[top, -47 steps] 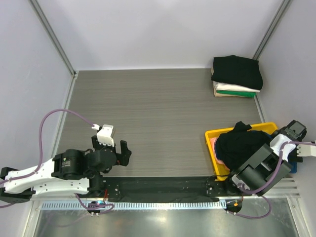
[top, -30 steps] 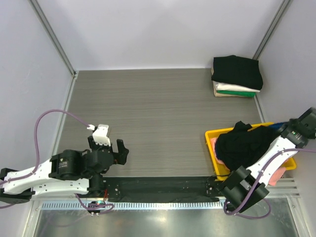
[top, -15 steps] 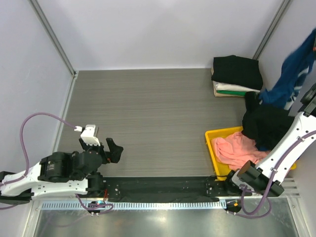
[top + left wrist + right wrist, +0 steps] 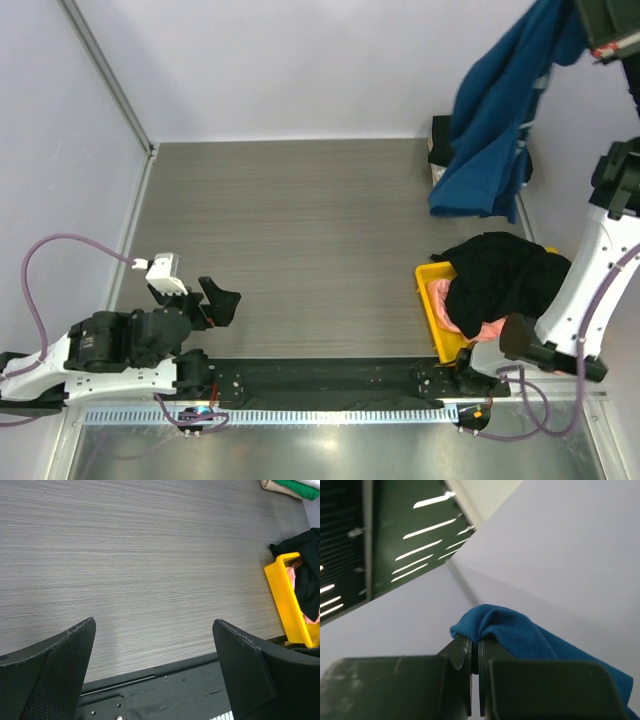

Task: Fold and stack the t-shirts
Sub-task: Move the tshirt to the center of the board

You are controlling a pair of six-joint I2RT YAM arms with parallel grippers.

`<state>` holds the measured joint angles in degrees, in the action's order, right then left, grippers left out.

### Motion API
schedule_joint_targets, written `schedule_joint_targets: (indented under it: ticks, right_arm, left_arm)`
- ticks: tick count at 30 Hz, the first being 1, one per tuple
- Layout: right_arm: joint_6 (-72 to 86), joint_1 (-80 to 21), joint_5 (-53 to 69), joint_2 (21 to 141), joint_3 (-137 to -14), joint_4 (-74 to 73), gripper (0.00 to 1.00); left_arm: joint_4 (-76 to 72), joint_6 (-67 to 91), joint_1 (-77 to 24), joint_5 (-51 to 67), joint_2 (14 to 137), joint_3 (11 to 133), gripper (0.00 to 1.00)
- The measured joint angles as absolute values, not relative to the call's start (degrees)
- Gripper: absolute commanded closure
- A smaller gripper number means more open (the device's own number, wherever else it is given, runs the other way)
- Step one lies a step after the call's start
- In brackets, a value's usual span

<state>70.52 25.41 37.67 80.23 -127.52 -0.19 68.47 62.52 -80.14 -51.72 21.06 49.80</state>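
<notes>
One blue t-shirt (image 4: 487, 130) is now up in the air, high above and behind the yellow bin (image 4: 428, 300). A moment ago it was down at the bin with the black t-shirt (image 4: 500, 280). Now the right end effector (image 4: 475, 652) has pulled it out and lifted it way up. That end effector is pinched tight on a fold of the blue cloth, and the rest hangs loose in front of the folded stack (image 4: 290, 486) behind the bin. The black t-shirt got tugged up too, but it has dropped back in a heap on the bin, with a pink t-shirt (image 4: 438, 296) peeking out under it. The left end effector (image 4: 154, 625) is far to the left of the bin, well above the bench (image 4: 300, 220), spread wide with nothing in it. It has slid back a little. I think the blue shirt is the next one to fold. It is not yet laid flat on the bench left of the bin, and the left arm will likely have to help
</notes>
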Motion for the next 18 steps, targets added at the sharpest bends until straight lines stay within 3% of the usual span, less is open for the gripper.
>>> schedule_joint_targets:
  ticks: [7, 10, 11, 12, 13, 16, 18]
  right_arm:
    - [65.3, -2.1, 42.8, 99.1, -141.5, -6.2, 0.99]
    - [61.6, -11.1, 42.8, 106.2, -141.6, -11.5, 0.96]
    - [60.1, -14.5, 42.8, 109.1, -141.4, -13.4, 0.80]
    - [59.2, -16.9, 42.8, 111.3, -141.3, -14.5, 0.50]
    - [58.3, -19.6, 42.9, 113.5, -140.6, -15.9, 0.01]
    - [51.4, -24.3, 40.3, 115.8, -136.4, -24.1, 0.01]
    - [43.7, -25.3, 29.8, 115.5, -135.0, -33.9, 0.00]
  left_arm:
    - [70.0, 64.6, -80.1, -53.3, 20.8, 49.8, 0.00]
    - [71.7, 66.4, -80.1, -54.3, 21.6, 49.8, 0.00]
    - [72.2, 67.1, -80.1, -54.5, 22.0, 49.8, 0.00]
    - [72.7, 67.6, -80.1, -54.8, 22.4, 49.8, 0.00]
    - [73.3, 68.2, -80.1, -55.0, 22.8, 49.8, 0.00]
    - [74.8, 69.9, -80.1, -55.3, 23.1, 49.9, 0.01]
    - [75.6, 71.0, -80.1, -55.5, 23.0, 50.2, 0.03]
